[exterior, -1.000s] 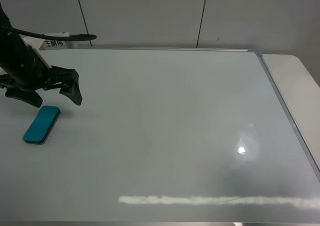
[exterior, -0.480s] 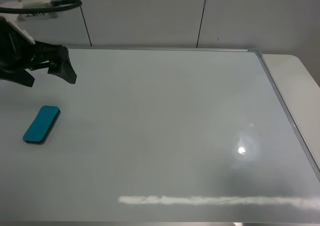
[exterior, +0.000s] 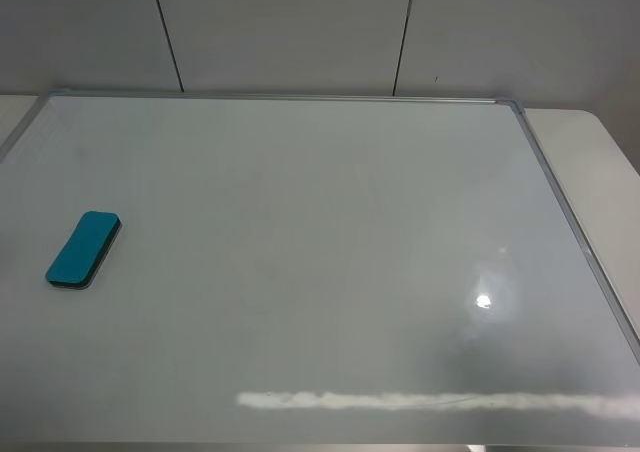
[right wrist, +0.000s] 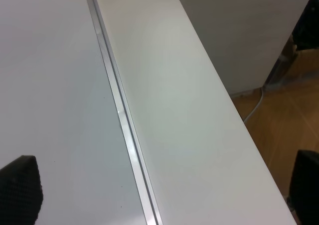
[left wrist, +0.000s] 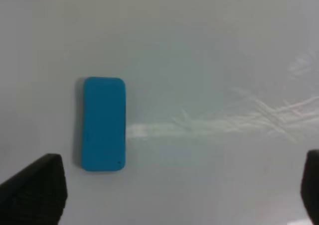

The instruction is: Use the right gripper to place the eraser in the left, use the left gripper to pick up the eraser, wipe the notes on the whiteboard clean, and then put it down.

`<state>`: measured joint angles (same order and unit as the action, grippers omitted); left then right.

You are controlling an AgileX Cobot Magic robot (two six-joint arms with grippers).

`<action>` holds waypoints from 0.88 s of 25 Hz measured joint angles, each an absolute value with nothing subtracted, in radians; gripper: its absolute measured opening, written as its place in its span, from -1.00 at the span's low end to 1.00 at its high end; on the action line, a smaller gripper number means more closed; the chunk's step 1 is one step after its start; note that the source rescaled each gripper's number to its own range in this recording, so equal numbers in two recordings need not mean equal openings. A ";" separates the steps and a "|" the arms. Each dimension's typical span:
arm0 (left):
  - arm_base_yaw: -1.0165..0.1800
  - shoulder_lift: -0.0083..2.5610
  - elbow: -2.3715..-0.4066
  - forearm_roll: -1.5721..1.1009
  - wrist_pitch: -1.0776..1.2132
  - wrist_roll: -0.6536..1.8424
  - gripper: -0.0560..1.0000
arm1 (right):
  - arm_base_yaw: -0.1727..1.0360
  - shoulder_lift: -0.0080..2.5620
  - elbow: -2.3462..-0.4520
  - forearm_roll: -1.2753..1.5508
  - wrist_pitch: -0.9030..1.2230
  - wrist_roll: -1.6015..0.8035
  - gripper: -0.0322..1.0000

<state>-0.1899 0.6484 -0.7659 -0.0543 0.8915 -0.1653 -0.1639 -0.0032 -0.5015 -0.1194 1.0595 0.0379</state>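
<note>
Since the earlier frames, the left gripper [left wrist: 174,195] is withdrawing, its fingers [left wrist: 35,185] spread and empty, with the eraser [exterior: 83,249] lying between and beyond them on the whiteboard [exterior: 330,222]. No notes are showing; judged complete.

Grey panelled wall [exterior: 280,27], white table [right wrist: 174,110], wooden floor [right wrist: 271,120].

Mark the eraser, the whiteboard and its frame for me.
eraser [exterior: 83,249], exterior high view, middle of its teal top.
whiteboard [exterior: 320,232], exterior high view, bare glossy surface.
frame [right wrist: 124,150], right wrist view, silver edge strip.
</note>
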 joint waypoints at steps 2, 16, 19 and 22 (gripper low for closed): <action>-0.190 0.539 -0.766 -0.030 0.928 -0.169 0.79 | -0.164 -0.003 -0.501 -0.119 1.060 0.038 1.00; -0.190 -0.004 -0.753 0.016 1.023 -0.172 0.79 | -0.164 -0.003 -0.501 -0.119 1.060 0.038 1.00; -0.190 -0.007 -0.753 0.016 1.086 -0.152 0.79 | -0.164 -0.003 -0.501 -0.119 1.060 0.038 1.00; -0.190 -0.007 -0.737 0.015 1.128 -0.093 0.79 | -0.164 -0.003 -0.501 -0.119 1.060 0.038 1.00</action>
